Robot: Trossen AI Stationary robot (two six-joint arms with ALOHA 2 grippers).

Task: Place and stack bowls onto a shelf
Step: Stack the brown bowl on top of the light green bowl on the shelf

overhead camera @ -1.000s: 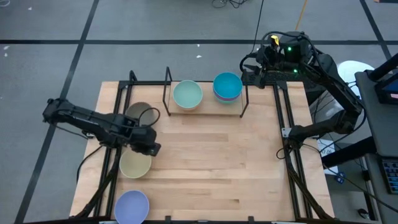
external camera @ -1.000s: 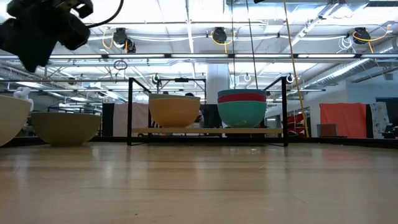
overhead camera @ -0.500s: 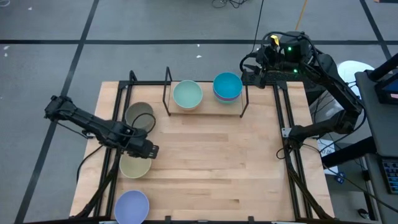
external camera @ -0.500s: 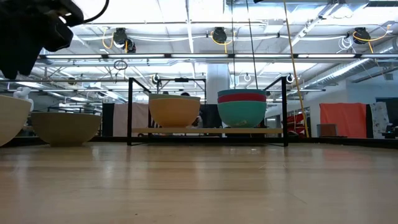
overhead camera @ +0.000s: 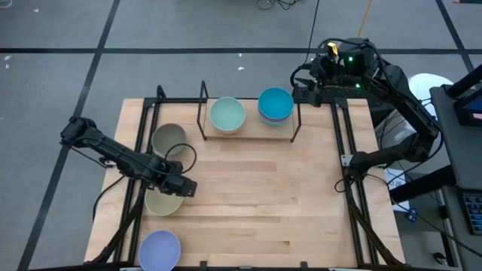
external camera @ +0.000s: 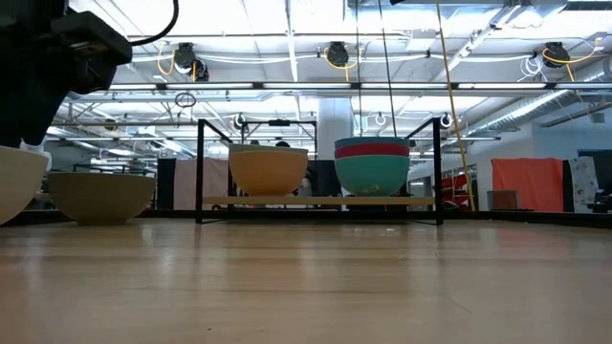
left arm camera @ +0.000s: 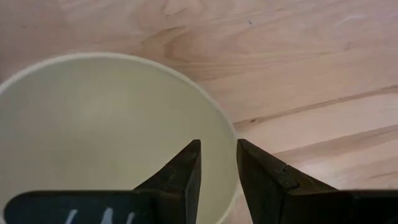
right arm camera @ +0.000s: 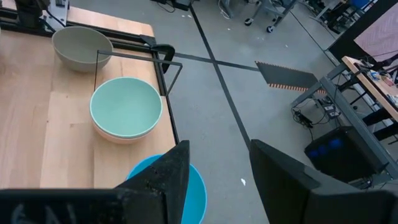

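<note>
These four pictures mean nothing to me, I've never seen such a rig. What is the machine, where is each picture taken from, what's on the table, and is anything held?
Two dark robot arms work at a wooden table. One camera looks down from above, one level across the tabletop, one sits on each wrist. The left gripper hangs open over the rim of the pale yellow bowl, holding nothing. The right gripper waits open and empty behind the shelf, which carries the mint green bowl on another bowl and the teal bowl topping a stack. The grey-olive bowl and the lavender bowl sit loose on the table.

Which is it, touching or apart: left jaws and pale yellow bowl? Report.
Cannot tell. In the left wrist view the left gripper straddles the pale yellow bowl's rim, jaws open, but neither contact nor gap shows plainly.
</note>
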